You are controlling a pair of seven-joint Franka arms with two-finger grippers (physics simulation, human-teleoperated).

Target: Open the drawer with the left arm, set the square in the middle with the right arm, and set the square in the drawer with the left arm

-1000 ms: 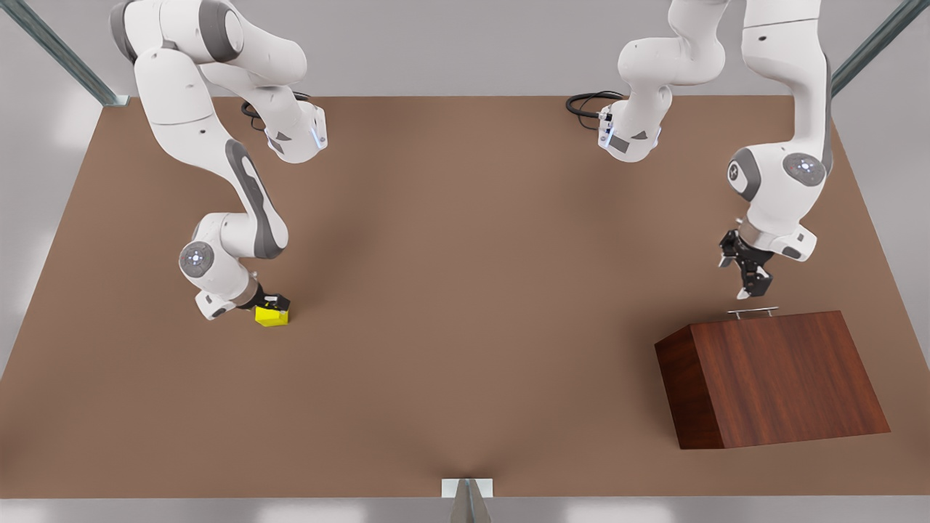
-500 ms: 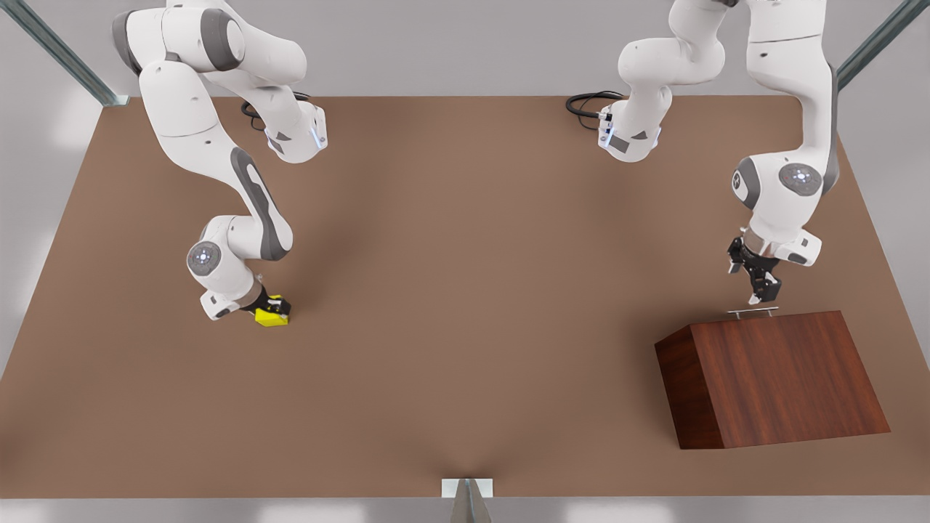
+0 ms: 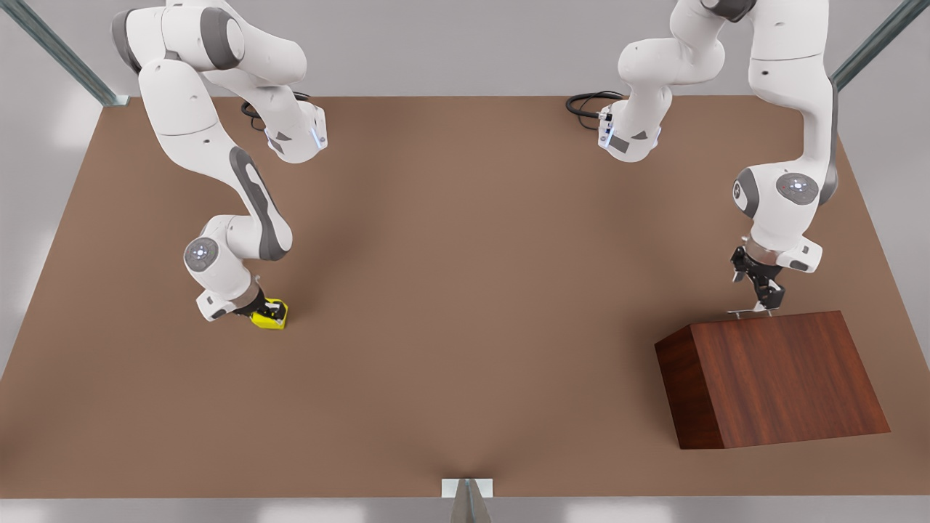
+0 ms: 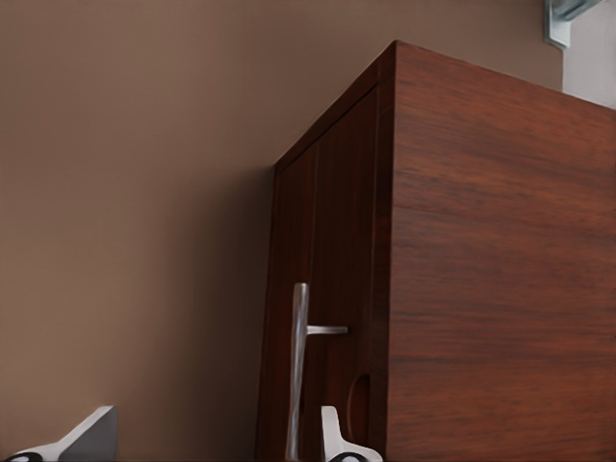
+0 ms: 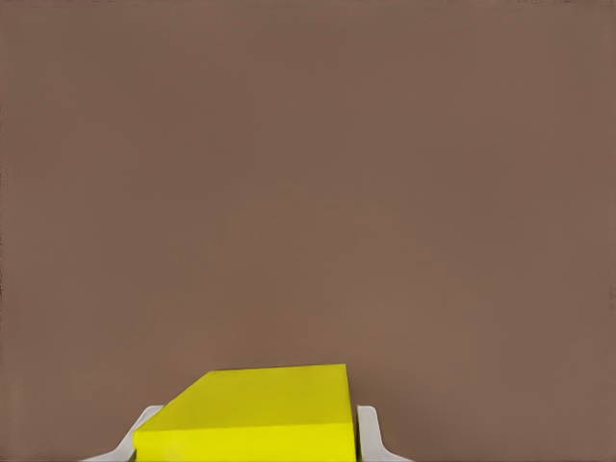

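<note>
The square [image 3: 272,317] is a small yellow cube on the table at the front view's left. My right gripper [image 3: 266,311] is down over it. In the right wrist view the square [image 5: 255,409] sits between both fingertips [image 5: 372,435], which press its sides, so this gripper is shut on it. The drawer [image 4: 327,241] is closed in the wooden cabinet [image 3: 774,378] at the front view's right. Its silver handle [image 4: 298,371] lies between the spread fingers [image 4: 332,433] of my open left gripper [image 3: 764,299], which hangs just over the handle [image 3: 742,313].
The brown tabletop [image 3: 465,290] stretches wide and bare between the two arms. Both arm bases stand at the far edge. A small metal bracket [image 3: 466,490] sits at the near edge.
My left gripper has come down and toward the handle until its fingers straddle it. My right gripper has sunk lower around the square, which has turned slightly.
</note>
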